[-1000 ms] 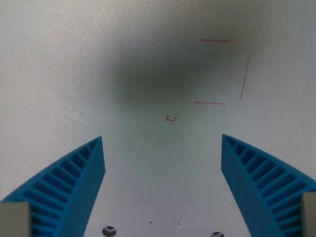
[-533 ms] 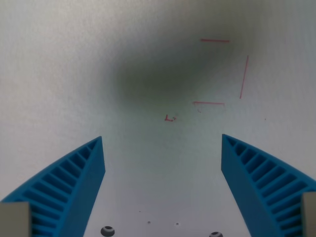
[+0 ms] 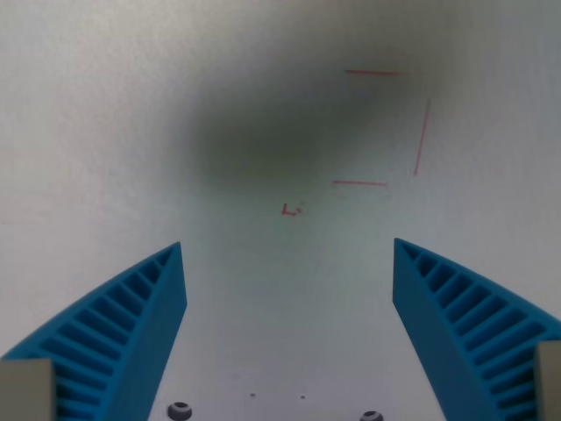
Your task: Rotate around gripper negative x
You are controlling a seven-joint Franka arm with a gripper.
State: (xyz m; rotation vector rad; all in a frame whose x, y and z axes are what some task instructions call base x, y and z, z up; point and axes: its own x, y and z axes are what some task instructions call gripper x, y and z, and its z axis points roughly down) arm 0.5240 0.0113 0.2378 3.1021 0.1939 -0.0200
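Observation:
My gripper (image 3: 287, 249) is open and empty, with its two blue ribbed fingers (image 3: 131, 324) spread wide at the wrist view's lower left and lower right. It hangs above a plain white table surface (image 3: 88, 132). Thin red lines (image 3: 419, 136) form part of a square outline at the upper right. A small red mark (image 3: 289, 210) lies just below and to the left of it. A dark blurred shadow (image 3: 272, 132) falls on the surface at the upper middle, left of the lines.
Two small dark screw heads (image 3: 180, 410) sit in the surface near the bottom edge, with a few tiny specks between them.
The whole scene has slid a little toward the wrist view's left, so the camera has moved. The fingers stay spread the same.

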